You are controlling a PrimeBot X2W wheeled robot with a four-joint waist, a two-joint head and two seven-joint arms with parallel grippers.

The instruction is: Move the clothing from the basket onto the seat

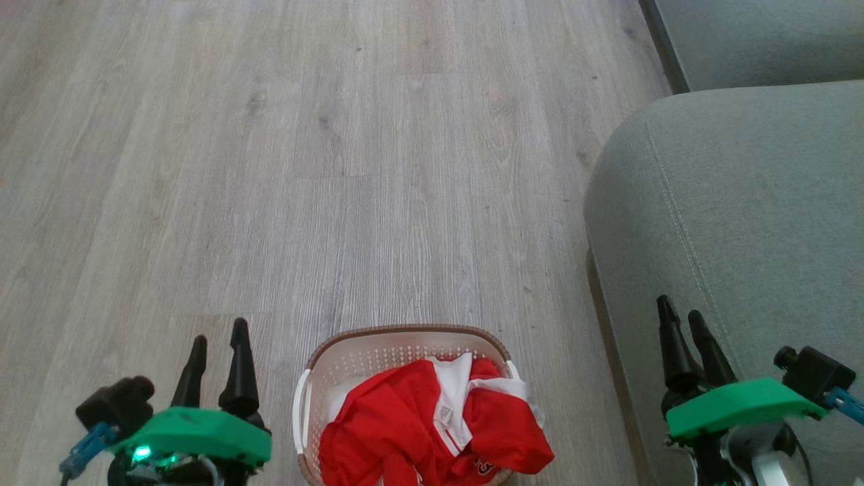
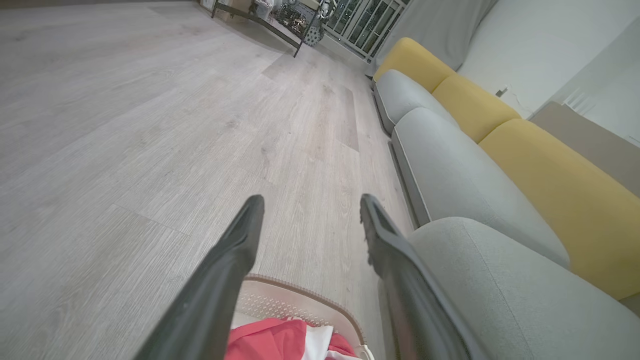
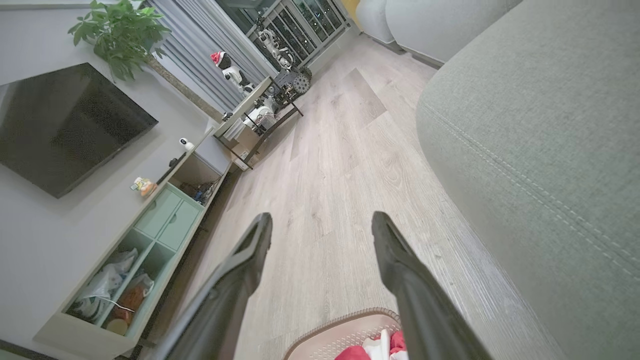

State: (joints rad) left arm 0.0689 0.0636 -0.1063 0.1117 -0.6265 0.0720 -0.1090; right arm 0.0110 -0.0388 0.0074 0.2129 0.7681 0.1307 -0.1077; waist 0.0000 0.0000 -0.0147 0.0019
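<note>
The red clothing [image 1: 432,425] with white collar and tag lies bunched in the cream basket [image 1: 351,354] on the floor at the bottom centre of the head view. Both show again low in the left wrist view as clothing [image 2: 272,340] and basket [image 2: 295,300], and in the right wrist view as clothing [image 3: 372,350] and basket [image 3: 335,332]. The grey-green seat [image 1: 742,216] is to the right of the basket. My left gripper [image 1: 217,347] hangs open left of the basket, empty. My right gripper [image 1: 683,324] is open over the seat's edge, empty.
Pale wood floor [image 1: 304,169] stretches ahead and to the left. Yellow back cushions [image 2: 550,190] line the sofa. A TV [image 3: 65,125], a low green cabinet [image 3: 150,235] and a plant [image 3: 120,32] stand along the far wall.
</note>
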